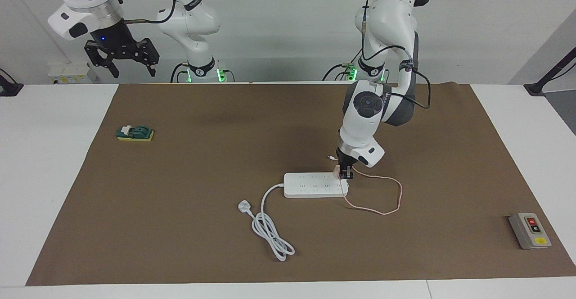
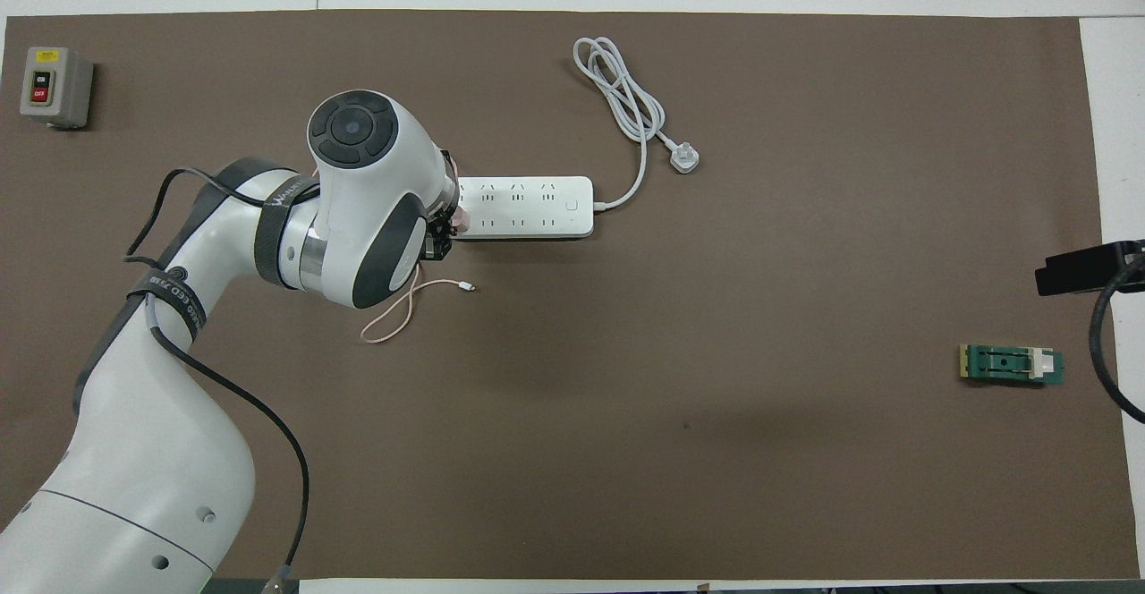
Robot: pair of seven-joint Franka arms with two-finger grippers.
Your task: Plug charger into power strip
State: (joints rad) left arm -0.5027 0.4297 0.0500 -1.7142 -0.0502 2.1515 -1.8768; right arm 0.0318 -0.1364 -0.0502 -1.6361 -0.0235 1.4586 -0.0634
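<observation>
Grey button box [image 1: 529, 230], green switch block [image 1: 135, 133], brown mat [image 1: 225, 123].

White table [image 1: 54, 164] w/ brown mat [image 1: 225, 123]; power strip [image 1: 310, 186], grey box [image 1: 528, 231], prob. switch [image 1: 135, 133].

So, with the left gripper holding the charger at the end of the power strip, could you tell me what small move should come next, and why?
Probably a short, straight press down. The left gripper is shut on the charger, which sits at the power strip at the end toward the left arm; whether it is fully seated I cannot tell. The right gripper waits, raised.

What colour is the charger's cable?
Pale pink cable, clearest in the facing view, looping beside the power strip.
</observation>
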